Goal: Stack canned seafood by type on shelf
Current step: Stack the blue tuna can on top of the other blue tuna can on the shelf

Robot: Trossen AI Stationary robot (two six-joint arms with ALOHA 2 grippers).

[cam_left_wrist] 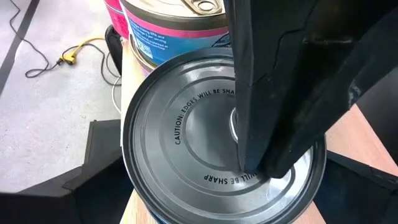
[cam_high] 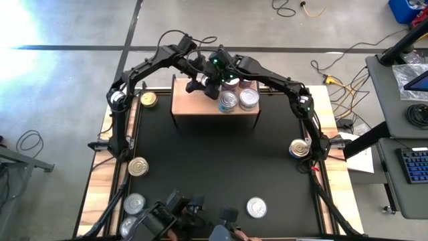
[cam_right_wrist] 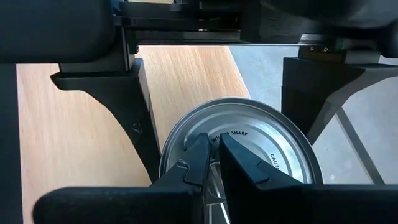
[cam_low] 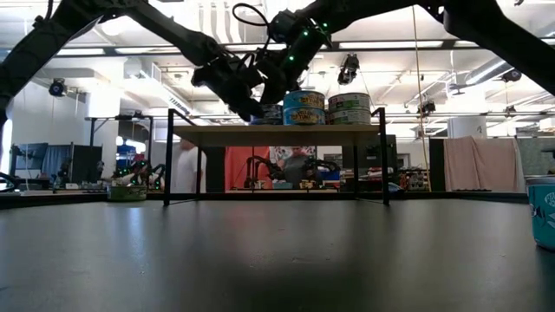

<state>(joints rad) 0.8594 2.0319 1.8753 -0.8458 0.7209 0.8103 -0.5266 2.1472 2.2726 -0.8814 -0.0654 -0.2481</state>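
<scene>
The shelf (cam_high: 194, 104), a light-wood board on black legs, stands at the mat's far edge. Canned seafood stands on its right part in stacks (cam_low: 303, 108) (cam_low: 349, 108). Both grippers meet over one silver-lidded can (cam_left_wrist: 186, 143) near the shelf's far edge. My left gripper (cam_high: 204, 82) is open, a finger (cam_right_wrist: 134, 112) on either side of that can; whether they touch it I cannot tell. My right gripper (cam_right_wrist: 211, 158) is shut, its tips on the lid. A pink-and-blue labelled can (cam_left_wrist: 168, 31) stands just to the right. My right gripper presses its shut fingertips (cam_left_wrist: 255, 165) down on the silver can's lid, near the lid's middle (cam_right_wrist: 239, 146). The fingers slant down onto it from the right. The can stands upright and level on the shelf.
Loose cans lie on the black mat (cam_high: 214, 161): gold-lidded ones at the far left (cam_high: 148, 100) and left edge (cam_high: 138, 167), a blue-labelled one at the right edge (cam_high: 299, 148), silver ones near the front (cam_high: 134, 203) (cam_high: 256, 207). The mat's middle is bare.
</scene>
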